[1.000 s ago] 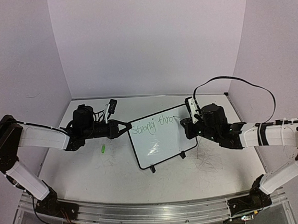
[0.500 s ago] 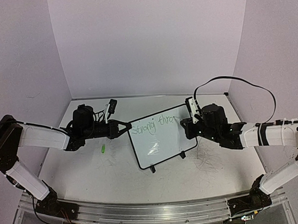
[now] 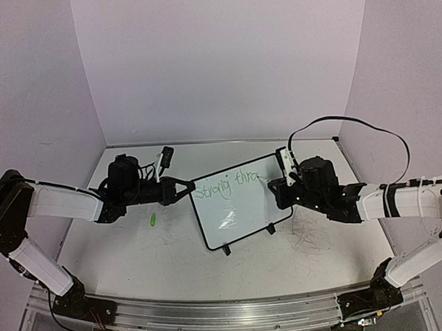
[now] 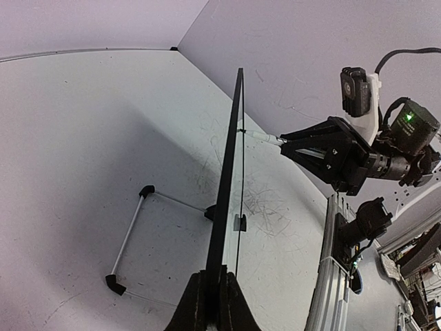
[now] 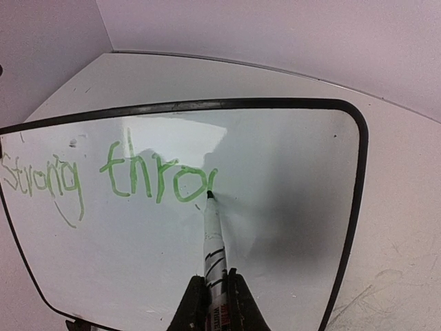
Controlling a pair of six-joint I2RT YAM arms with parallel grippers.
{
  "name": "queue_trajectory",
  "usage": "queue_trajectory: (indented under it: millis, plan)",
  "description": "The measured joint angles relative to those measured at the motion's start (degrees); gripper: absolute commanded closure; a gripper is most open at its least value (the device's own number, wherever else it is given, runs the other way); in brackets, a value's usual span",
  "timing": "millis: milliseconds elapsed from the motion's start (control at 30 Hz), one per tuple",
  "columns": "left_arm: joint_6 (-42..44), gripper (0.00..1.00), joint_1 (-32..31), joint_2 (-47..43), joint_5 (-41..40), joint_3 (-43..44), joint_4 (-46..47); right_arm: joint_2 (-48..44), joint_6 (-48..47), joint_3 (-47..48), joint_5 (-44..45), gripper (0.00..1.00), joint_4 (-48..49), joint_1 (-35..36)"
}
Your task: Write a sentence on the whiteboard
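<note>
Green lettering, the sentence point(image 5: 131, 172) so far reading "Strong thro" on a single line, ran across the upper part of one whiteboard point(image 3: 242, 212). The board stood propped near the middle of the white worktop point(image 3: 136, 251), somewhat nearer the far edge, on two black feet point(image 3: 226, 250).

Two arms reached in from opposite sides. The left end effector point(image 3: 189, 189) was clamped tight on the board's black frame at its left edge. The right end effector point(image 5: 212, 283) was closed around one marker point(image 5: 213, 241), whose tip touched the board at the end of the final "o".

One small green piece point(image 3: 154, 220), too small to identify, lay on the worktop left of the board, below the left arm. Grey scribbles point(image 3: 310, 235) marked the worktop just right of the board. Open worktop stretched from the board's feet to the near edge, while the lower part of the board's face remained unwritten.
</note>
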Motion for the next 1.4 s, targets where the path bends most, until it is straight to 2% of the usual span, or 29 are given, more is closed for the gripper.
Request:
queue_trajectory:
  millis: [1400]
  plan:
    - [0.0, 1.0, 0.0, 0.0, -0.1, 0.0, 0.0, 1.7, 0.8, 3.0, 5.5, 1.0, 0.7, 0.2]
